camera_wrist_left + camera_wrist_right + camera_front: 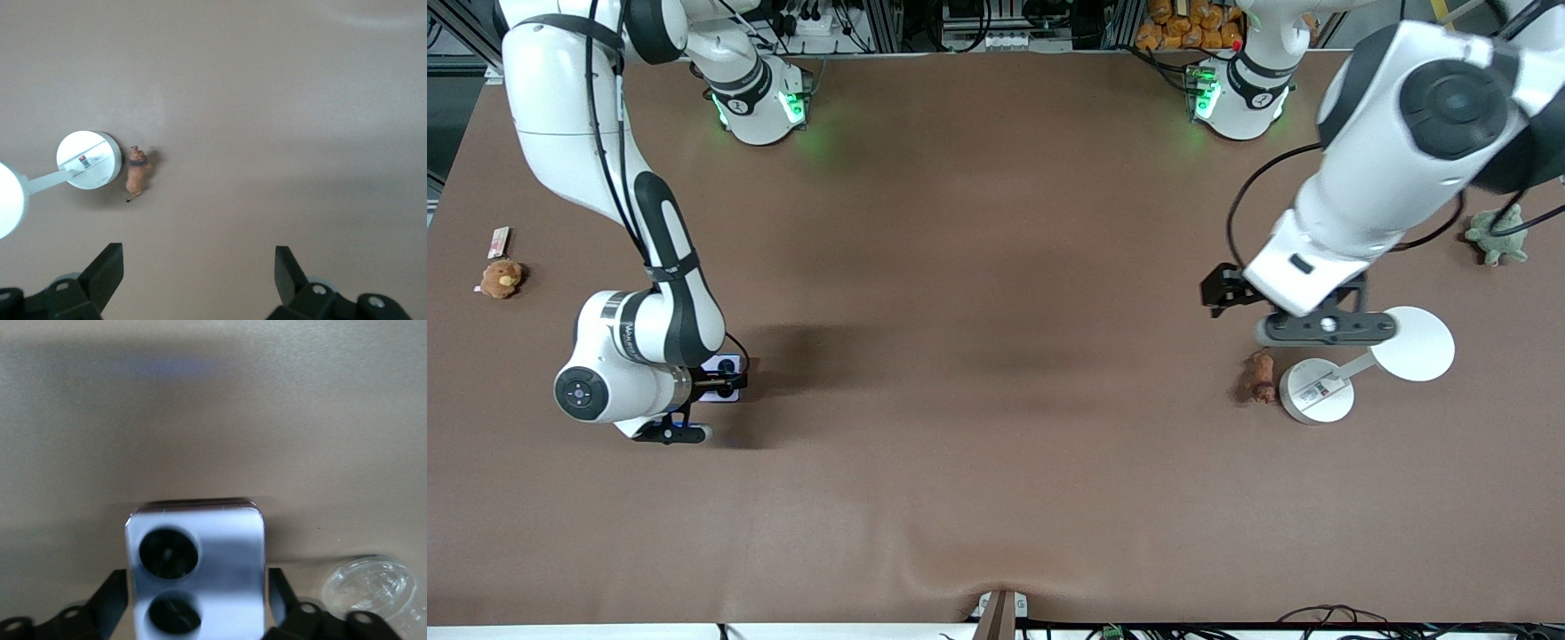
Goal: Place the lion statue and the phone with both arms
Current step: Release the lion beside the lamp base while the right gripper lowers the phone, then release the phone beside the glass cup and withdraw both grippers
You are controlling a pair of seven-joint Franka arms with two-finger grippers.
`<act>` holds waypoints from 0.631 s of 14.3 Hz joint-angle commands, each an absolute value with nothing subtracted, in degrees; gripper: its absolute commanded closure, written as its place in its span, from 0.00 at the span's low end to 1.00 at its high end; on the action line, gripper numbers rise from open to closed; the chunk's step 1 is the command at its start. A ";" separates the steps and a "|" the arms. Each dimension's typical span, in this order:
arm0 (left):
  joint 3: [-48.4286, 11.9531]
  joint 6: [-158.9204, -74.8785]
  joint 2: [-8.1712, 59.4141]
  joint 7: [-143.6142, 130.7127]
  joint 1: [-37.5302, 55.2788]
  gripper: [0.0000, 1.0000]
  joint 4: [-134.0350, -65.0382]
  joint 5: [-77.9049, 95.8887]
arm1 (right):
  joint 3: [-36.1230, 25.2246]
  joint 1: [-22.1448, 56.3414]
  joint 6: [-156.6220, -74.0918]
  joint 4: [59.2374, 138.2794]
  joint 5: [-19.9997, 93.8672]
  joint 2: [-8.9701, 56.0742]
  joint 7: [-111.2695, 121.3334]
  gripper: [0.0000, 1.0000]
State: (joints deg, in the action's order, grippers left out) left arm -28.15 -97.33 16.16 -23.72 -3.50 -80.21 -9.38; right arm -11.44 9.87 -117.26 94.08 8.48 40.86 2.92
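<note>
The phone (195, 577), pale lavender-white with two black camera circles, lies on the brown counter (996, 400) near the right arm's end, about midway between the counter's edge by the robot bases and its edge by the front camera. The right pincer (195, 600) is down at it, a finger (110, 600) on each side; the fingers look spread just clear of the phone's sides, though whether they touch it is hard to tell. The lion statue (1261, 377) lies near the left arm's end, just beside the round base of a white lamp (1317, 390) that stands upright. The left pincer (199, 273) hangs above the counter near the lion statue, fingers spread wide and holding nothing. A brown plush toy (502, 278) sits by the counter's edge at the right arm's end, a green plush turtle (1498, 235) by the edge at the left arm's end.
</note>
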 commanded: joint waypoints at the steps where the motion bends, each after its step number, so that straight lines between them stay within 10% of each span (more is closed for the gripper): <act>1: -28.30 -95.89 14.25 -22.94 -4.22 0.00 -79.54 -9.50 | -10.55 9.49 -115.84 93.08 8.35 38.77 3.25 0.00; 9: -4.51 -89.49 4.84 -9.25 7.20 0.00 -80.51 -3.17 | -11.07 8.09 -103.03 91.58 7.65 17.96 5.53 0.00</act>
State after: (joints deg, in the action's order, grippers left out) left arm -9.82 -91.84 7.25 -12.98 4.55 -79.34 -4.51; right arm -11.82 9.56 -106.13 89.25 8.44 24.67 3.66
